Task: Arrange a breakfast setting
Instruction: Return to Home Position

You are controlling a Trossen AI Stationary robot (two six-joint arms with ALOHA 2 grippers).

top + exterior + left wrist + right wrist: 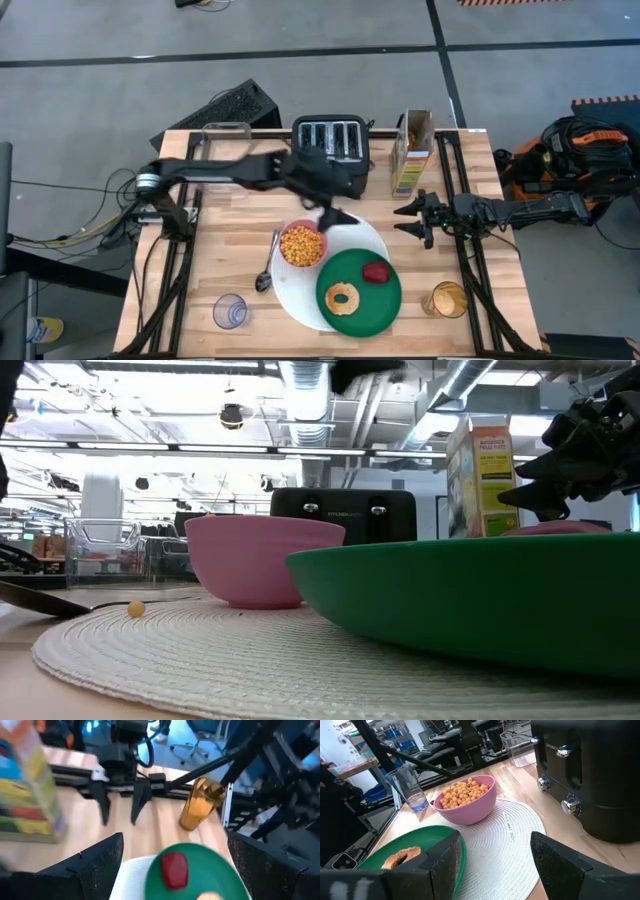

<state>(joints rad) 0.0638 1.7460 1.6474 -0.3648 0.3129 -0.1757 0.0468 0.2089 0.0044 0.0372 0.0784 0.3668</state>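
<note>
Taking the high view as our clock face, the white woven mat (300,305) sits at the table's 6 o'clock. The pink bowl (284,237) of orange cereal (302,245) stands at its 11 and the green plate (388,296) overlaps its 4. On the plate we see the ring bagel (342,297), with the red fruit (376,271) at its 1 o'clock. The metal spoon (268,268) lies at the bowl's 8, just beside it.

The left gripper (332,213) hangs over the mat's 12 o'clock edge with its fingers spread and holding nothing. The right gripper (405,219) waits at the mat's 2 o'clock, likewise spread and empty.

We judge the bowl stiff and light, but its loose cereal would spill, so it is best pinched at the rim and kept level. The fruit looks smooth and likely to roll, the bagel light and crumbly, and the spoon thin and slippery, best taken at the handle.

We count one each of mat, plate, bowl, bagel, fruit and spoon
</note>
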